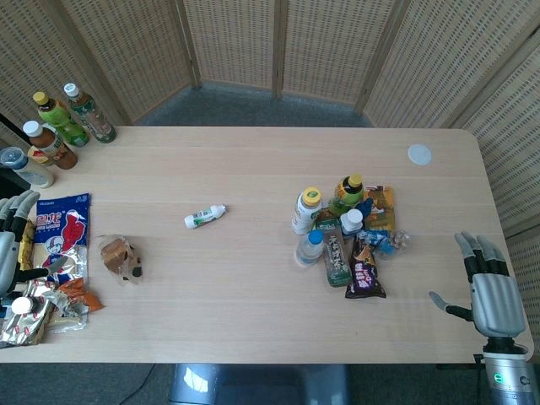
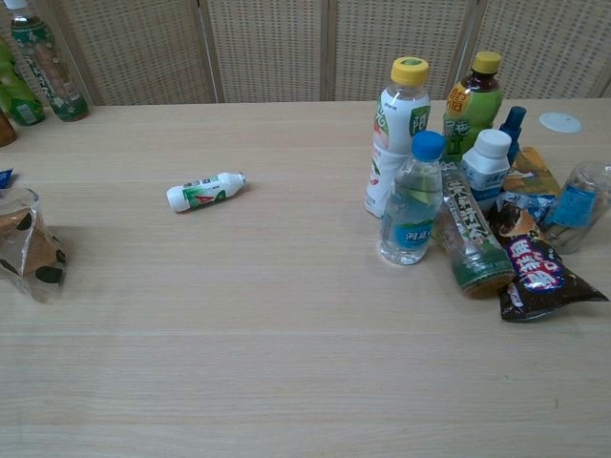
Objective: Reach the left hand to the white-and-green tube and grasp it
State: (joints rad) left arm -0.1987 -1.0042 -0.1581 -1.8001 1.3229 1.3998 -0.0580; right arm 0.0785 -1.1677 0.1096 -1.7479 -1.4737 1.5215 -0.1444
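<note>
The white-and-green tube (image 1: 205,217) lies on its side on the wooden table, left of centre; the chest view shows the tube (image 2: 204,192) with its cap end pointing right. My left hand (image 1: 10,240) is at the table's far left edge, fingers spread and holding nothing, well to the left of the tube and over the snack packets. My right hand (image 1: 489,283) hovers at the right edge with fingers apart, empty. Neither hand appears in the chest view.
A blue-and-white snack bag (image 1: 62,234) and a brown wrapped snack (image 1: 121,257) lie between my left hand and the tube. Foil packets (image 1: 38,312) sit at the front left. Several bottles (image 1: 63,122) stand at the back left. A cluster of bottles and packets (image 1: 342,236) sits right of centre.
</note>
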